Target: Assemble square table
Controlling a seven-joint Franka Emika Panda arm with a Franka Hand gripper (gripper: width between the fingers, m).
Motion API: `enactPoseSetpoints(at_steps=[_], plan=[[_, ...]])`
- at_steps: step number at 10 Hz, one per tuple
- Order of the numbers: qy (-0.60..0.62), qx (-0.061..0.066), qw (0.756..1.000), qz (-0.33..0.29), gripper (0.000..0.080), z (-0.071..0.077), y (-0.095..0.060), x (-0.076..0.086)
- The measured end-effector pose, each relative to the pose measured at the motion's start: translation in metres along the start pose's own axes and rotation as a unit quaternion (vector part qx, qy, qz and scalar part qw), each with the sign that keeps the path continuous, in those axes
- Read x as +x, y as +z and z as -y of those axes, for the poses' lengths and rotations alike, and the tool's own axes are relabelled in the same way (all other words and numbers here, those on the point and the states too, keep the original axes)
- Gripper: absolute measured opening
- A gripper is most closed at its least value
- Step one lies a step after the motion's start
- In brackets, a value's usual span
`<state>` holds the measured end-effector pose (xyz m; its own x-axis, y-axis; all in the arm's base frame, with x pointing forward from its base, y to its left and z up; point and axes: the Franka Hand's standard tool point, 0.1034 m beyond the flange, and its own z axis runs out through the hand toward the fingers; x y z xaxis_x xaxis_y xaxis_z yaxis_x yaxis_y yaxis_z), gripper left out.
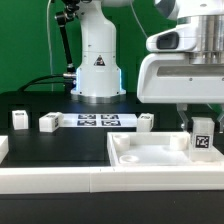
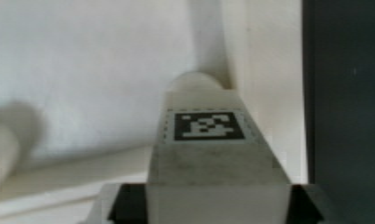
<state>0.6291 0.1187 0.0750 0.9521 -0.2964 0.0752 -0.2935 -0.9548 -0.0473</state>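
Observation:
The square table's top (image 1: 150, 158), a white tray with a raised rim, lies at the front right of the exterior view. My gripper (image 1: 202, 130) hangs over its right end, shut on an upright white leg post (image 1: 202, 142) with a black-and-white tag. In the wrist view this leg post (image 2: 207, 125) fills the space between my gripper's (image 2: 219, 200) dark fingers (image 2: 134, 200), which press on both of its sides, and the white table top (image 2: 77, 80) lies beneath. Three more leg posts (image 1: 20, 121) (image 1: 49, 123) (image 1: 146, 122) lie on the black table behind the top.
The marker board (image 1: 97, 121) lies flat between the loose leg posts, in front of the arm's white base (image 1: 97, 65). A long white rail (image 1: 50, 182) runs along the front edge. Black cables (image 1: 45, 85) trail at the back left.

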Motion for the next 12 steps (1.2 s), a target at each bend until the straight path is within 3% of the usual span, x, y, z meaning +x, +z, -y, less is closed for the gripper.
enactPoseSetpoints(at_steps=[5,8,11,12], plan=[[0.222,0.004,0.975,-0.003,0.029,-0.0031,0.0,0.0017],[0.348,0.002,0.938,-0.001,0.029,-0.0047,-0.0001,0.0015],[0.49,0.001,0.872,0.001,0.029,-0.0047,-0.0001,-0.0002],[0.481,-0.002,0.876,0.003,0.029,-0.0068,0.0001,0.0014]])
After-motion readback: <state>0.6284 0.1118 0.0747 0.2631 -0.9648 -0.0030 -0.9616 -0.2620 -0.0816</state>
